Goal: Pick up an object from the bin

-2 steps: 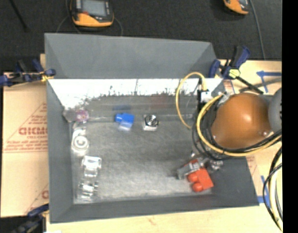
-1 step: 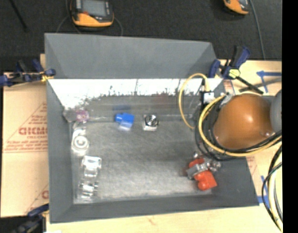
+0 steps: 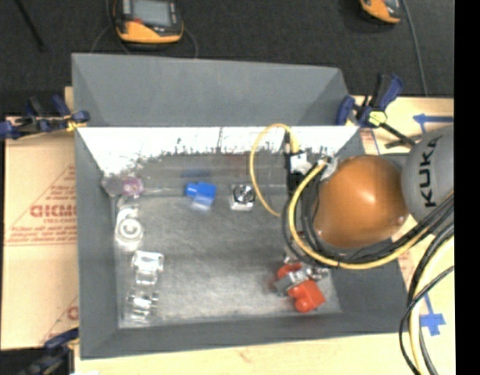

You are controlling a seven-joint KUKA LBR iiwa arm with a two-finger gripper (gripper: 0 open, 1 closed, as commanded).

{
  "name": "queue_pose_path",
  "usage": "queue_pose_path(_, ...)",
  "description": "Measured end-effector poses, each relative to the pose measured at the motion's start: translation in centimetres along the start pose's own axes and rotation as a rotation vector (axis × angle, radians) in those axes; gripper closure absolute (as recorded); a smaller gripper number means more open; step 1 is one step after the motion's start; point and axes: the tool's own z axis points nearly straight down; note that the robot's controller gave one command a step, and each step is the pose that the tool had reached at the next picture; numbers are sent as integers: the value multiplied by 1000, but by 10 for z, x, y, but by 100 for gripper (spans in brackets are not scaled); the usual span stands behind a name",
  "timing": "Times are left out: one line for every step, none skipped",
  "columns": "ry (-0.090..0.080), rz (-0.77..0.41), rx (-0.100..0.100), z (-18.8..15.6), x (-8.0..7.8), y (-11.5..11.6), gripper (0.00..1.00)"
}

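Observation:
The dark body of my gripper [image 3: 300, 262] shows at the bin's far right, left of the orange dome. In the near right corner lies a red-orange plastic thing with a grey part [image 3: 305, 294]. A small shiny metal piece [image 3: 241, 196] and a blue block [image 3: 199, 194] lie to the left, near the far wall.
Along the bin's left side lie a pink-tinted clear thing [image 3: 131, 185], a clear round cup [image 3: 129, 230] and clear plastic pieces [image 3: 144, 281]. The arm with its orange dome and yellow cables covers the bin's right side. The middle floor is bare.

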Motion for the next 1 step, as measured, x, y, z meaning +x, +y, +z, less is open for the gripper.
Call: queue_pose_path(6,-18,9,-135,-8,-7,100)
